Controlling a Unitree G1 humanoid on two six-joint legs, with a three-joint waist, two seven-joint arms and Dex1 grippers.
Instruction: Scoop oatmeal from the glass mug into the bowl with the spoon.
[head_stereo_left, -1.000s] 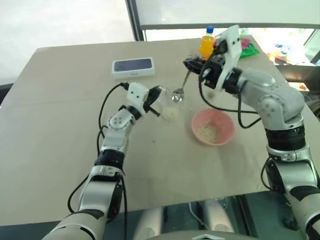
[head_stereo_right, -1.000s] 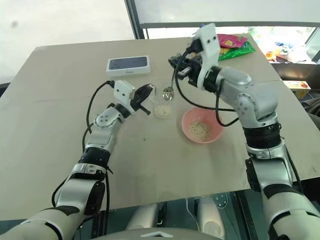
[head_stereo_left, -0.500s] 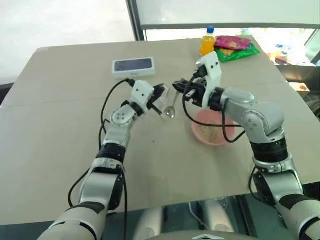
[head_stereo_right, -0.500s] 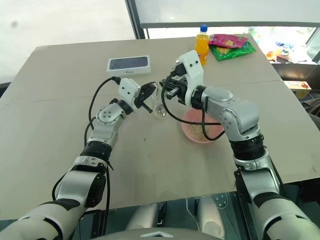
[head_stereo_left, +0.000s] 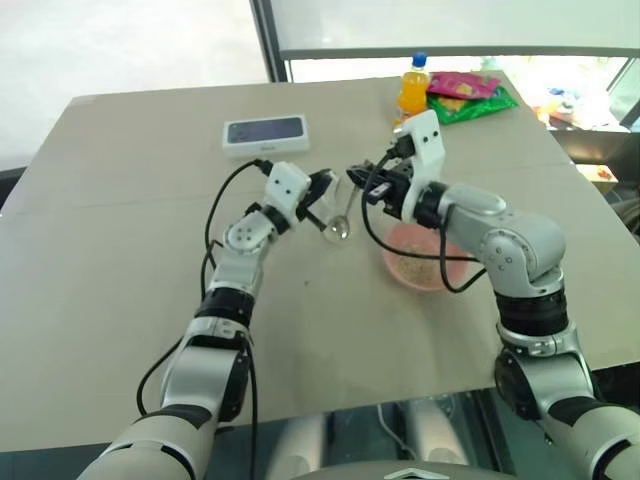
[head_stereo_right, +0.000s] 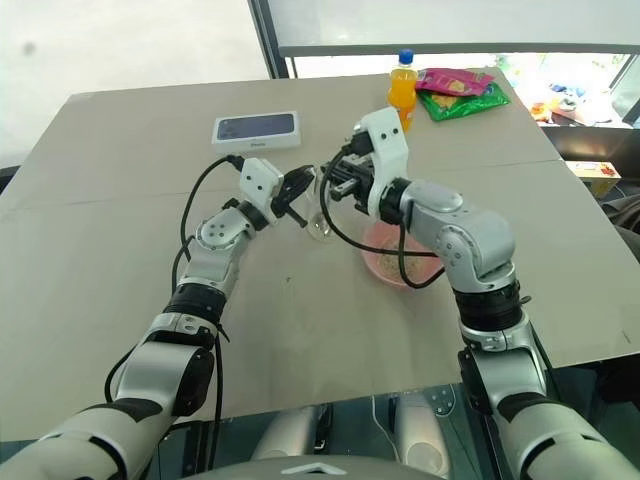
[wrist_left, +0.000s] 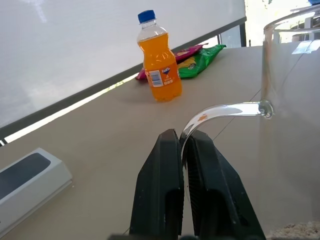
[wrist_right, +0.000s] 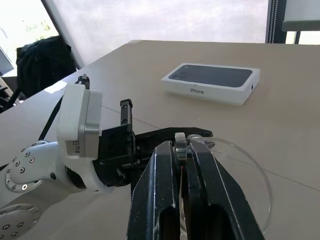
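Going L to R across the table (head_stereo_left: 120, 260): a white phone box (head_stereo_left: 265, 134) w/ a dark lid sits at about 11 o'clock, flat and well apart from the rest.

Left gripper (head_stereo_left: 322, 192) is near table centre, claw pinched tight on the handle of the glass mug (head_stereo_left: 336, 208). In the left wrist view the fingers (wrist_left: 162, 195) are closed all the way on the thin clear handle. Mug looks lifted and tilted. A bit of oatmeal (wrist_left: 295, 230) shows low inside the glass in that wrist view.

Right next to it, at the mug's 3 o'clock, is the right gripper (head_stereo_left: 362, 183), also clamped shut, holding the top of the spoon (head_stereo_left: 341, 216) handle. The spoon hangs down into the mug, bowl end near the bottom. Can't tell if it has any flakes on it.

Pink bowl (head_stereo_left: 425, 268) is at roughly 4 o'clock from the mug, just beside it, partly under the right forearm, w/ some oat flakes inside.

Far back at 1 o'clock: an orange soda bottle (head_stereo_left: 415, 85) w/ a blue cap, upright, then snack bags (head_stereo_left: 468, 94) (pink + green) just to its 3 o'clock.
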